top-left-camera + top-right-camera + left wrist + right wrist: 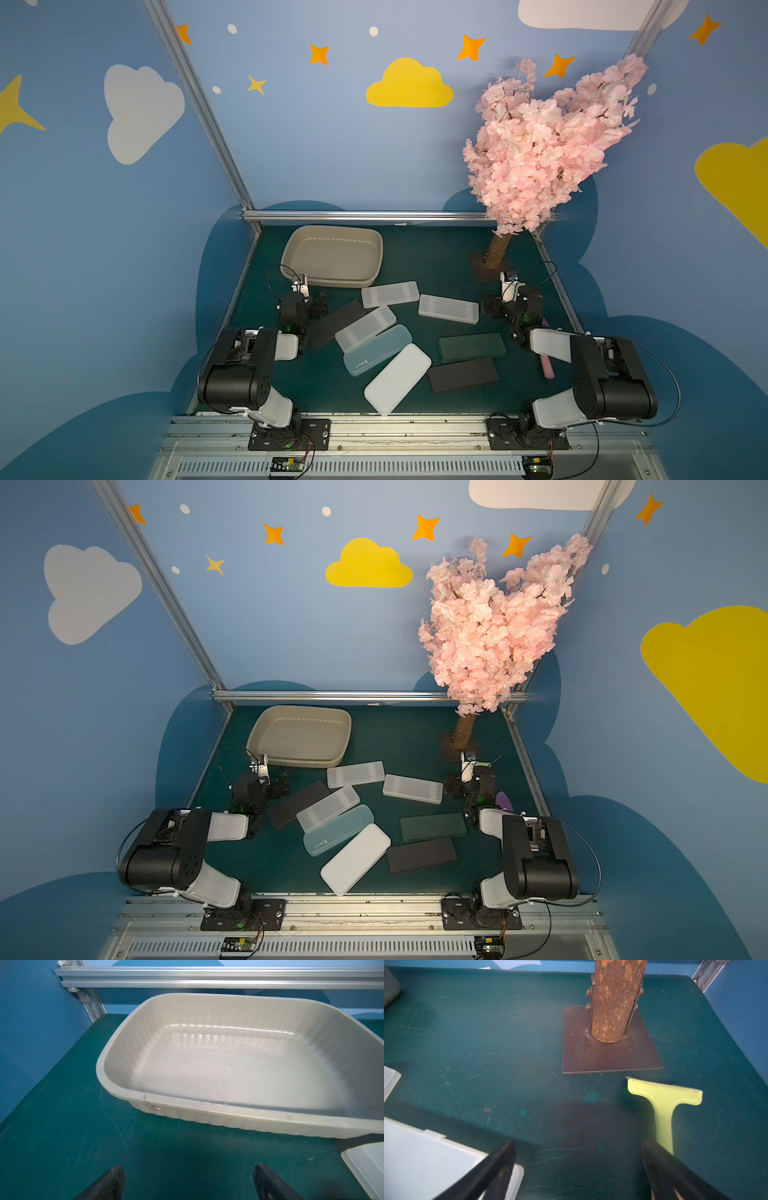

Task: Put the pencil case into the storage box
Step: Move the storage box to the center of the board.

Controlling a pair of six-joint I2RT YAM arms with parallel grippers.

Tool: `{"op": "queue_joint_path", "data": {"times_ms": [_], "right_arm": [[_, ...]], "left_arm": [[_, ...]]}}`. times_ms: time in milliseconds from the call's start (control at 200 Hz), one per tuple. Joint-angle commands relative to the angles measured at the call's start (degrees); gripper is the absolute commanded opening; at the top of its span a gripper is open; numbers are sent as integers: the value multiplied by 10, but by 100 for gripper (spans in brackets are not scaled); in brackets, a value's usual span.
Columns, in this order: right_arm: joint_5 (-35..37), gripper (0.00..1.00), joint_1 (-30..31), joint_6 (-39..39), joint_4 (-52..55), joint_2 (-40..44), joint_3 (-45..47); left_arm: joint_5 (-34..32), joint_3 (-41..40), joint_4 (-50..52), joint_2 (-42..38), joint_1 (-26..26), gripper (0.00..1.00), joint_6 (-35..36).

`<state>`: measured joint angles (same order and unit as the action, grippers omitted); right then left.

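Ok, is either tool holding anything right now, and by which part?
Nothing is held. The left tool and the right tool both stand open, with nothing between their jaws.

Blue walls close me in, painted with white and yellow clouds and orange stars. Aluminium rails frame my dark green table. A pink blossom tree stands on a rusty plate near its far right corner. The light is even, shadows soft.

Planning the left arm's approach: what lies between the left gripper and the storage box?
Nothing: in the left wrist view only bare green mat separates the left gripper from the storage box.
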<state>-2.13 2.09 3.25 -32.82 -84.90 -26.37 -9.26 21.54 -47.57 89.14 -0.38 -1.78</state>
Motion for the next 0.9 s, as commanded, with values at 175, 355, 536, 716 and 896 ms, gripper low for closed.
{"op": "queue_joint_path", "data": {"times_ms": [175, 355, 536, 716, 896], "right_arm": [[113, 99, 111, 69, 302, 92, -190], [154, 97, 214, -4, 369, 113, -272], [32, 91, 250, -172, 670, -59, -552], [-79, 89, 292, -217, 758, -226, -750], [-124, 89, 324, -266, 776, -332, -859]], "left_arm": [[-59, 177, 384, -135, 2, 94, -40], [-107, 315, 623, -139, -4, 82, -111], [-139, 379, 761, -130, -6, 84, -206], [-138, 392, 852, -157, -6, 85, -286], [-141, 373, 910, -213, -7, 85, -312]]}}
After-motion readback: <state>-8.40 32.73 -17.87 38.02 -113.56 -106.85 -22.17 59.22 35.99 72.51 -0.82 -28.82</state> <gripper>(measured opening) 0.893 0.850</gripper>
